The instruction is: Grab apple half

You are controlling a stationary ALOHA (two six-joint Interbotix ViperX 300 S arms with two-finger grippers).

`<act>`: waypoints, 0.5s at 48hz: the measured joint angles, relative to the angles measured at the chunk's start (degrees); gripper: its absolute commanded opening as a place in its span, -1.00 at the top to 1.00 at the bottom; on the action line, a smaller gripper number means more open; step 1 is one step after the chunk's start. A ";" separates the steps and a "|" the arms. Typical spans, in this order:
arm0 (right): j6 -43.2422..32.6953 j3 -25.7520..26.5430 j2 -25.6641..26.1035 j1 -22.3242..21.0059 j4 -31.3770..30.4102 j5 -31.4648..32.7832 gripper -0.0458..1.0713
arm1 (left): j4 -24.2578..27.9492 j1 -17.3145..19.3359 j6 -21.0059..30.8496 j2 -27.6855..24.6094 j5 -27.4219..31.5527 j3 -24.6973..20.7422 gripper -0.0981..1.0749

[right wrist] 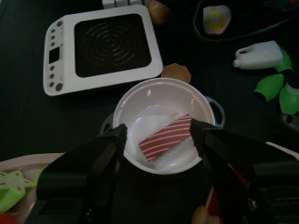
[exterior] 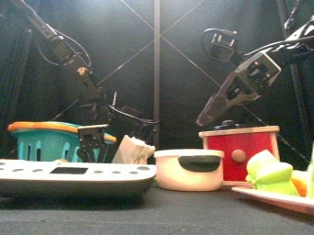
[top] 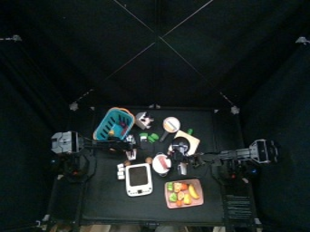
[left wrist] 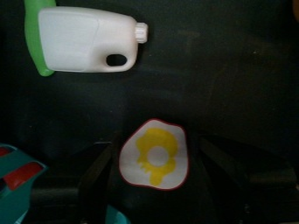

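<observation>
The apple half (left wrist: 155, 154) lies cut face up on the bare table, in its left part near the teal basket (exterior: 43, 138). It sits below the left gripper (left wrist: 158, 149), whose claw is spread wide with a jaw on either side of the fruit. The jaws are down at its level.

It looks like a light, rigid toy piece: white flesh, yellow core, thin red rim. It is probably smooth and domed underneath, so it may rock or skate if nudged. The likely best hold is across the rim at its widest, with the jaws low on the red skin.

Counted from left to right, there is one basket, one apple half, one white jug (left wrist: 82, 39), one white hob (right wrist: 105, 44), one white bowl (right wrist: 135, 92), one red box (exterior: 240, 147) and one plate (exterior: 276, 195) of food. The right gripper (right wrist: 160, 131) hangs over the bowl with its claw parted and empty
</observation>
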State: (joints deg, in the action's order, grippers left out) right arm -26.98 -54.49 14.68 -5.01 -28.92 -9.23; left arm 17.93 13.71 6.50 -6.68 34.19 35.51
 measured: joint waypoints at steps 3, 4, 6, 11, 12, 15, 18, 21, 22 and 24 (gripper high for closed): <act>0.00 0.00 -0.09 -0.09 0.00 0.00 -0.72 | 0.00 0.00 0.00 0.00 -0.35 0.09 -0.58; 0.00 0.00 -0.09 -0.09 0.00 0.00 -0.73 | 0.00 0.00 0.00 0.00 -0.44 0.18 -0.56; 0.00 0.00 -0.09 0.00 0.00 0.00 -0.72 | 0.00 0.00 0.00 -0.09 -0.53 0.26 -0.52; 0.00 0.00 -0.09 0.00 0.00 0.35 -0.72 | -0.18 0.00 0.00 0.00 -0.62 0.53 -0.49; 0.00 0.00 -0.09 -0.09 0.00 0.44 -0.72 | -0.18 0.00 0.00 0.00 -0.53 0.62 -0.49; -0.09 0.00 -0.09 -0.09 0.00 0.79 -0.72 | -0.53 -0.09 0.00 0.18 -0.35 0.88 -0.49; -0.18 0.00 -0.09 -0.09 0.09 1.14 -0.72 | -0.70 -0.09 0.09 0.35 0.09 1.05 -0.49; -0.18 0.00 -0.09 -0.09 0.09 1.41 -0.72 | -0.79 -0.26 0.09 0.70 0.70 1.05 -0.49; -0.18 0.00 -0.09 -0.09 0.18 1.49 -0.72 | -0.97 -0.26 0.09 0.79 0.88 1.05 -0.49; -0.18 0.00 -0.09 0.00 0.18 1.49 -0.72 | -1.05 -0.35 0.09 1.14 1.32 1.05 -0.49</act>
State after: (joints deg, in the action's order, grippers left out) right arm -27.16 -54.49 14.59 -5.01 -28.74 -7.73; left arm 16.88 13.36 6.59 -5.54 35.51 36.56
